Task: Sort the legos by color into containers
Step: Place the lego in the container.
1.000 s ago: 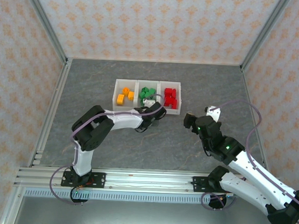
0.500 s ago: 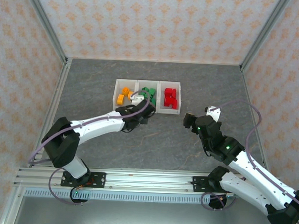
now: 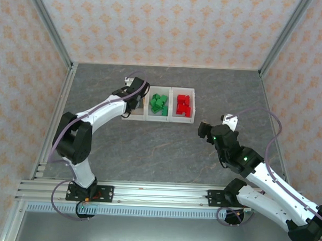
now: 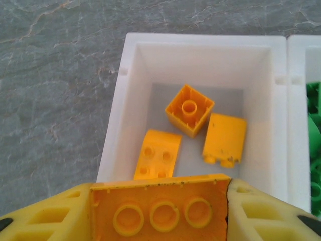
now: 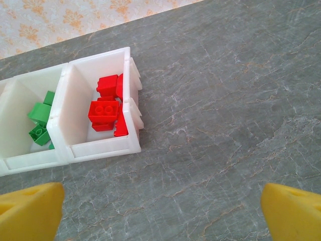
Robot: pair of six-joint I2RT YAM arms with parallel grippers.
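Observation:
Three joined white bins sit mid-table. The left bin [image 4: 200, 41] holds three orange-yellow legos [image 4: 189, 109]. Green legos [image 3: 159, 103] lie in the middle bin [image 3: 158, 119]. Red legos [image 5: 104, 111] lie in the right bin [image 5: 103, 147]. My left gripper [image 3: 134, 92] hangs over the left bin's near end. It is shut on a long orange-yellow lego [image 4: 159, 203], hollow underside facing the wrist camera. My right gripper [image 3: 206, 129] is open over bare table, right of the bins, yellow fingertips [image 5: 30, 210] wide apart with nothing between them.
Grey marbled table [image 3: 165, 152] lies in front of and to the right of the bins. Patterned walls and metal rails [image 3: 54, 121] enclose the workspace. The left arm's forearm [image 3: 97, 115] stretches diagonally across the left side.
My left arm has swung from in front of the middle bin to the left and away, carrying the orange-yellow lego over the left bin. The right arm has not moved.

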